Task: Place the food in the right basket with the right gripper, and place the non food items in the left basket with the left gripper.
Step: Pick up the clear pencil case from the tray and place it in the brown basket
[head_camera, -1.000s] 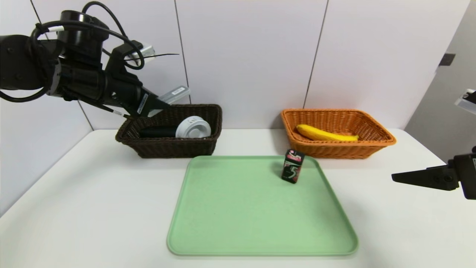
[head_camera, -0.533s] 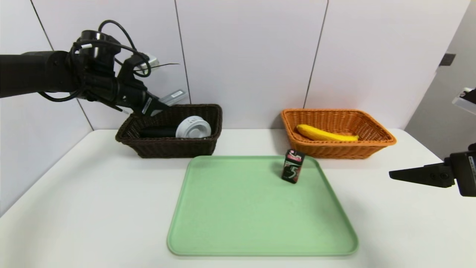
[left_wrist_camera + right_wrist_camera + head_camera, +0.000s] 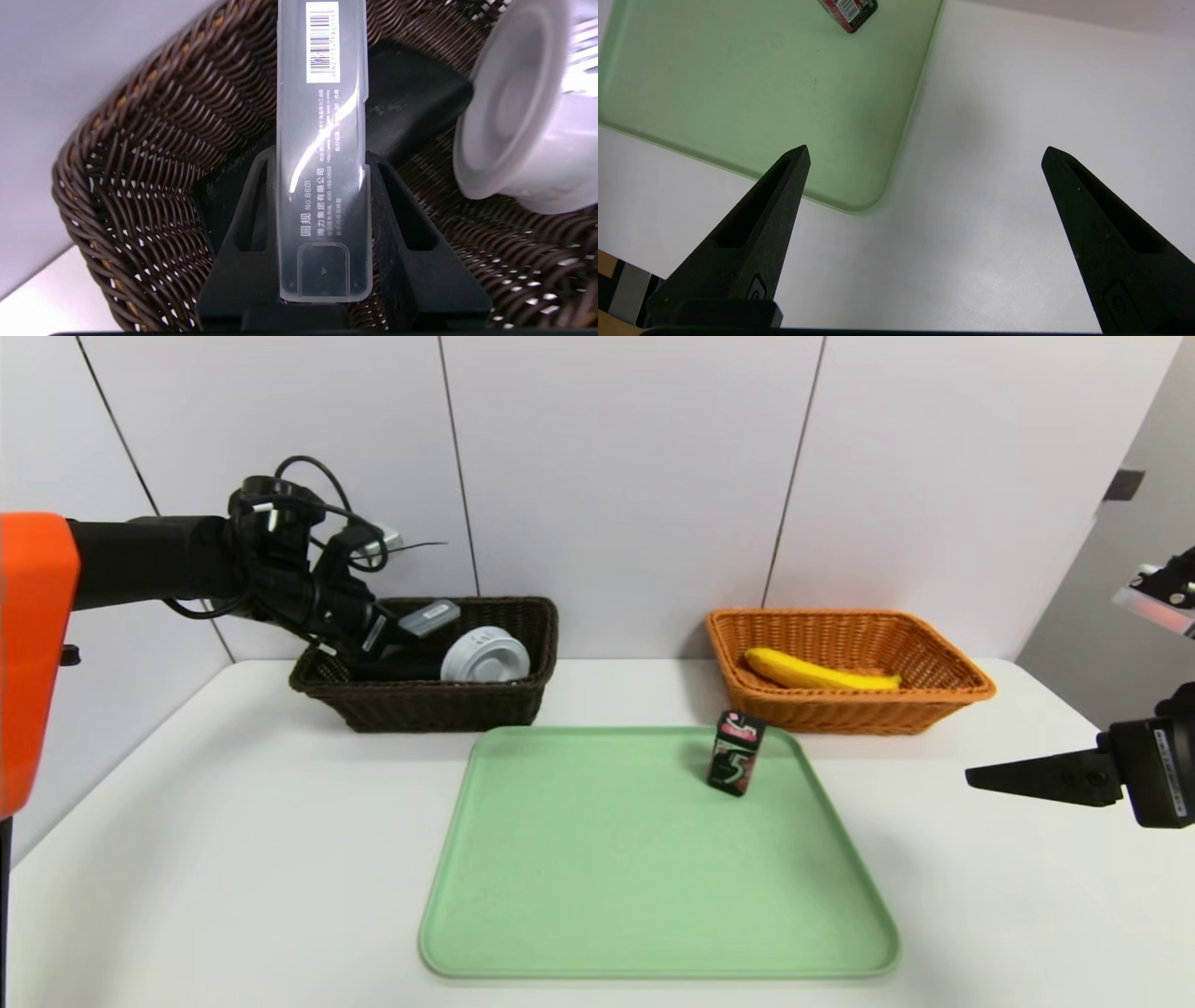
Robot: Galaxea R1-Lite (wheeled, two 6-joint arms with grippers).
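My left gripper reaches into the dark brown left basket and is shut on a long translucent plastic case with a barcode label, whose free end sticks out above the basket's inside. A white lidded cup and a black object lie in that basket. The orange right basket holds a yellow banana. A black gum pack stands upright on the green tray. My right gripper is open over the bare table right of the tray.
The white table stretches round the tray. Both baskets stand against the white panelled wall at the back. The tray's near right corner lies just beside my right gripper.
My left arm has come down and moved back, carrying the plastic case from above the left basket's rim into the basket. My right gripper has crept slightly left and lower.
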